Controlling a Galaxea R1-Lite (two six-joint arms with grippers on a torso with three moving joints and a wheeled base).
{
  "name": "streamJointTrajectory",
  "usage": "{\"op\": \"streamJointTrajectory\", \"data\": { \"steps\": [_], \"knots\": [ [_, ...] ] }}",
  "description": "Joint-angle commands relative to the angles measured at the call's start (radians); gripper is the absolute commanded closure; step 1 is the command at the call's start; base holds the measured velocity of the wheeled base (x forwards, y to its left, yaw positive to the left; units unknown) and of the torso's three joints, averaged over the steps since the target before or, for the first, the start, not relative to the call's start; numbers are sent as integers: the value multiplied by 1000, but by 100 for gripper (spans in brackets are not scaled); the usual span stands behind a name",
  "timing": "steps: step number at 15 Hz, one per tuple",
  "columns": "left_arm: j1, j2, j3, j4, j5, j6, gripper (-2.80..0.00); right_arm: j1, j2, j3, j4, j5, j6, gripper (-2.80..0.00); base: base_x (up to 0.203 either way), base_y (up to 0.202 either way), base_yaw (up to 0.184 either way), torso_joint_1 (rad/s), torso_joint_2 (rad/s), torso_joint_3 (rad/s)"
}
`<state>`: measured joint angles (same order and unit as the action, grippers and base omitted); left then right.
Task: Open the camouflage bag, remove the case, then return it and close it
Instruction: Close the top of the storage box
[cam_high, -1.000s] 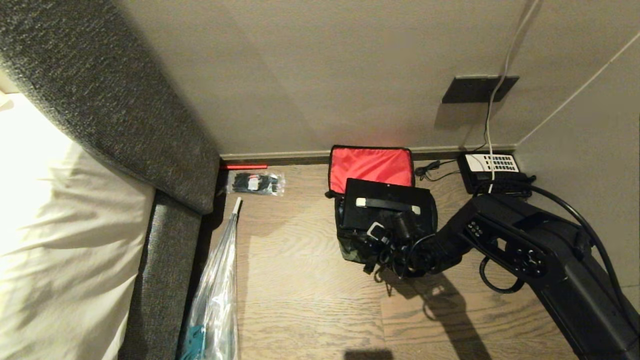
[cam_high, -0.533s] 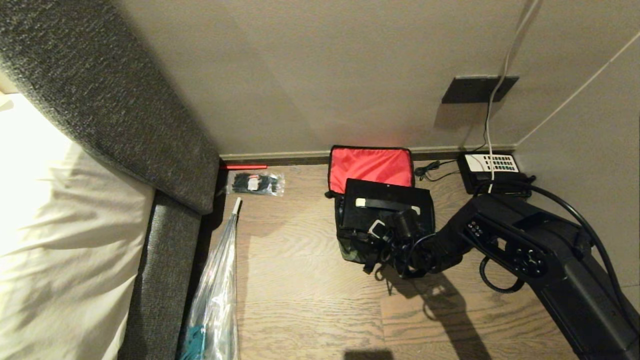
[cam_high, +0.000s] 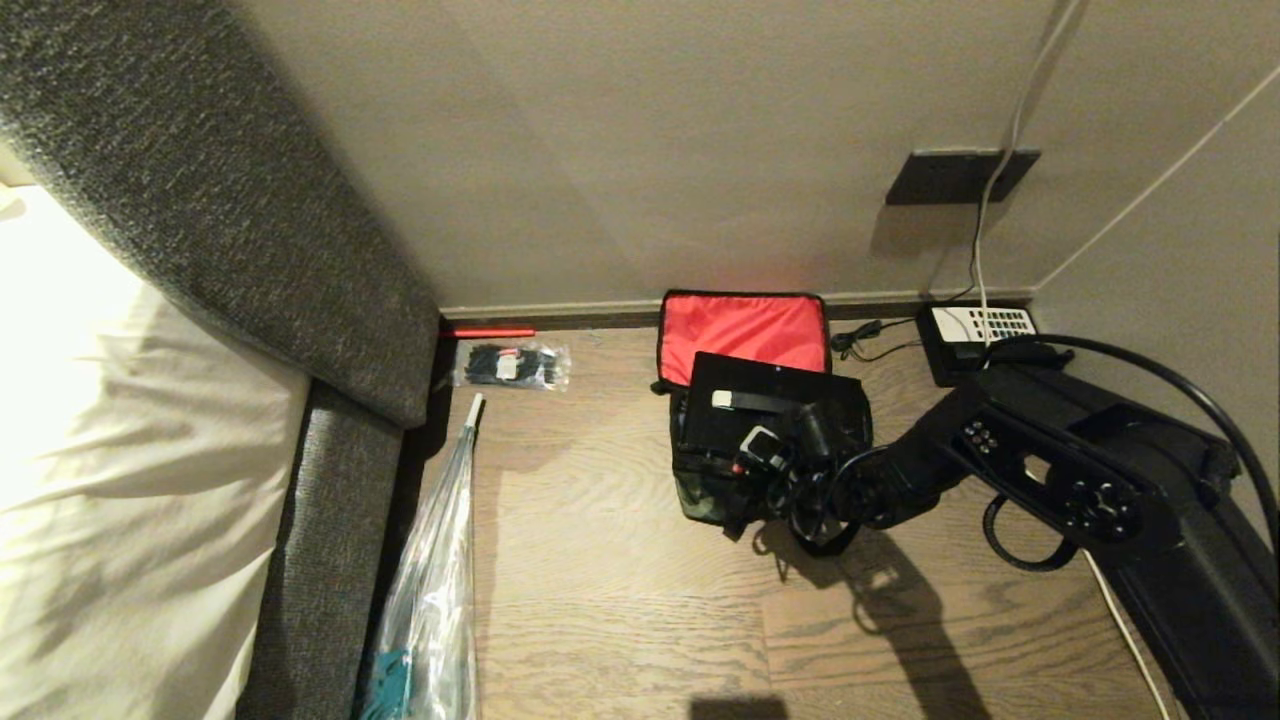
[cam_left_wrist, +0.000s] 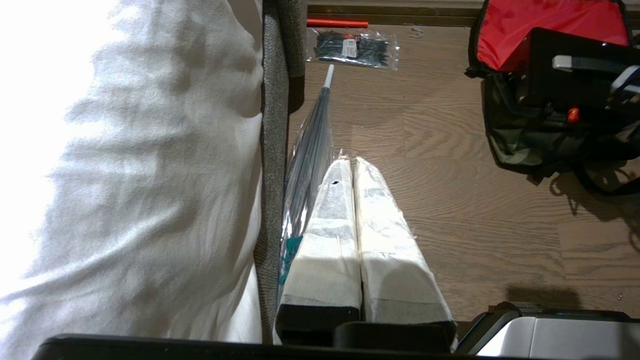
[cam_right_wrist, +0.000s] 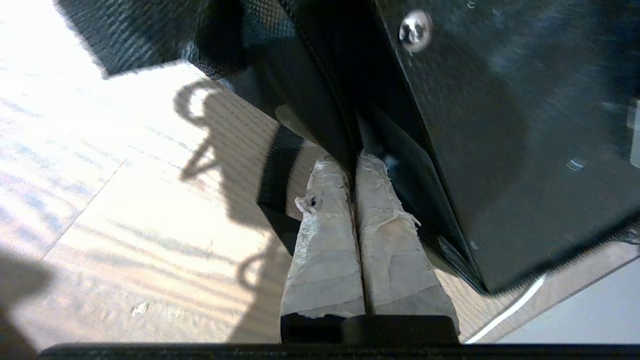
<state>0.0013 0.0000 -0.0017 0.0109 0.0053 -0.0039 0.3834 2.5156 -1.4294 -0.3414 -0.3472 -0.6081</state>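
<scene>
The camouflage bag (cam_high: 705, 500) stands on the wooden floor by the wall, its red-lined lid (cam_high: 740, 330) flipped back. The black case (cam_high: 770, 385) sits tilted in its mouth, one pale handle end (cam_high: 722, 399) and a small red latch (cam_left_wrist: 573, 115) showing. My right gripper (cam_high: 762, 442) reaches in from the right over the case's near edge. Its taped fingers (cam_right_wrist: 325, 220) are shut, tips (cam_right_wrist: 352, 160) pinching a thin black edge of the bag beside the case's side panel (cam_right_wrist: 500, 125). My left gripper (cam_left_wrist: 352, 162) hangs parked and shut above the floor, out of the head view.
A black telephone (cam_high: 975, 330) with cables lies at the wall right of the bag. A packet of cable ties (cam_high: 510, 365) and a wrapped umbrella (cam_high: 440, 560) lie left, beside the grey bed frame (cam_high: 340, 480). Bare floor (cam_high: 620, 600) lies in front of the bag.
My right gripper has shut its fingers at the bag's near edge. The right forearm has lifted slightly toward the wall. The bag and case have stayed in place.
</scene>
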Motion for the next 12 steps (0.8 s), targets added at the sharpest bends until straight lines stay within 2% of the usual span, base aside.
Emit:
{"op": "streamJointTrajectory", "data": {
  "steps": [1, 4, 6, 9, 12],
  "knots": [
    [0, -2, 0, 0, 1, -1, 0, 0, -147, 45, 56, -5, 4, 0, 0, 0, 0, 0, 0, 0],
    [0, -2, 0, 0, 1, -1, 0, 19, -254, 161, 149, -1, 7, 0, 0, 0, 0, 0, 0, 0],
    [0, -2, 0, 0, 1, -1, 0, 25, -247, 201, 154, -3, 8, 0, 0, 0, 0, 0, 0, 0],
    [0, -2, 0, 0, -1, -1, 0, 22, -223, 145, 161, -3, 28, 0, 0, 0, 0, 0, 0, 0],
    [0, -2, 0, 0, 0, -1, 0, 23, -227, 153, 154, 13, 75, 0, 0, 0, 0, 0, 0, 0]
  ]
}}
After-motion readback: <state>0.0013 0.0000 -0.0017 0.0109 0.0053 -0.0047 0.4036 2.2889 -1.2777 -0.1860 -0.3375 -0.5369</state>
